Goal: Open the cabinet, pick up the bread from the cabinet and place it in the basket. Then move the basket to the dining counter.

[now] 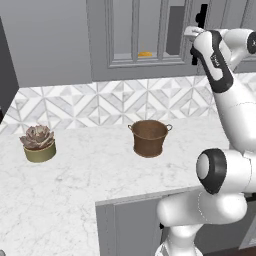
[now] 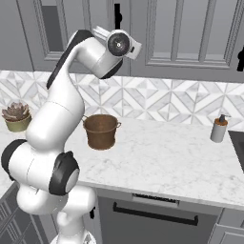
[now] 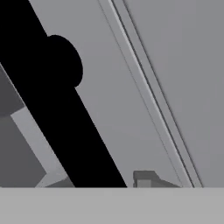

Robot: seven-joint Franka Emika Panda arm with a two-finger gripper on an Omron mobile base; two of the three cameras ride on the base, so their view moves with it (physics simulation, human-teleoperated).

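Note:
The grey wall cabinet [image 1: 135, 30] is closed, and the bread [image 1: 145, 54], a small golden bun, shows through its barred glass door on the lower shelf. My gripper [image 1: 194, 34] is raised to the door's long black bar handle [image 1: 202, 14]. In the hand view the handle [image 3: 78, 131] runs slantwise between my two fingertips, with the gripper [image 3: 99, 179] still open. The brown basket [image 1: 149, 137] stands upright on the marble worktop below, well under the arm, and is also visible from the right [image 2: 100, 131]. The dining counter is out of view.
An olive pot with a succulent [image 1: 38, 144] sits at the left of the worktop [image 1: 90, 175]. A soap dispenser [image 2: 219, 128] stands at the right, near the tiled wall. A second barred cabinet door [image 2: 190, 28] hangs to the right of the handle.

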